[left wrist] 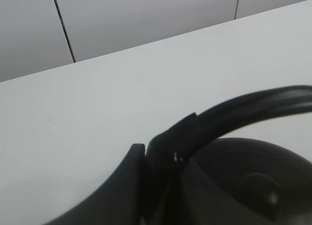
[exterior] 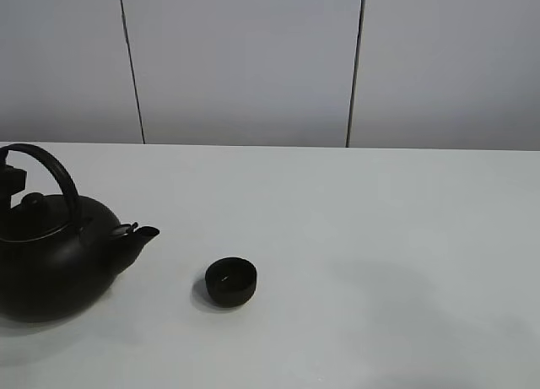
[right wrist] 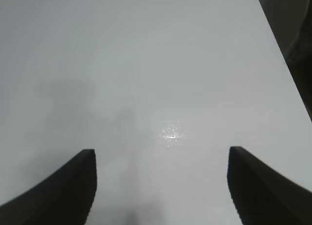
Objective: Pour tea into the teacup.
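Observation:
The big black teapot [exterior: 51,262] stands at the left of the table, its spout pointing right toward the teacup [exterior: 230,281]. The teacup is small, round and matte black, a short way right of the spout, with a faint glint inside. No stream of tea shows. My left gripper [exterior: 12,180] is at the left frame edge on the teapot's arched handle [exterior: 59,174]. In the left wrist view the gripper [left wrist: 163,137] is shut on the handle [left wrist: 253,105] above the lid [left wrist: 253,191]. My right gripper [right wrist: 162,154] is open and empty over bare table.
The white table [exterior: 380,237] stretches to the right of the cup. A grey panelled wall [exterior: 245,60] stands behind it. The right wrist view shows the table's edge [right wrist: 287,64] with dark space beyond it.

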Available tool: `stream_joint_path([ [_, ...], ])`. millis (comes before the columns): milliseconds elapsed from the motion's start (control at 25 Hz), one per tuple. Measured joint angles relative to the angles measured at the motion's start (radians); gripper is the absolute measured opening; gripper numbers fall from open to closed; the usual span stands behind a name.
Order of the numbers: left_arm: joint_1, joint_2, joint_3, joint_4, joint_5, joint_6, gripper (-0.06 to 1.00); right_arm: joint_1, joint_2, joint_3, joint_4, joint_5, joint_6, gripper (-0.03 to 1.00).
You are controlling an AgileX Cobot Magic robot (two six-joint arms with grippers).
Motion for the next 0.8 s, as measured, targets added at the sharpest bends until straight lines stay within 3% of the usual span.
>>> stream_joint_path([
  [200, 0.0, -0.005, 0.0, 0.001, 0.002, -0.009, 0.11, 0.0, 0.0, 0.0, 0.0, 0.0, 0.0, 0.52],
  [440, -0.01, -0.109, 0.006, 0.014, 0.104, -0.057, 0.11, 0.0, 0.0, 0.0, 0.0, 0.0, 0.0, 0.52],
  [800, -0.22, -0.25, -0.021, -0.109, 0.273, -0.16, 0.11, 0.0, 0.0, 0.0, 0.0, 0.0, 0.0, 0.52],
])
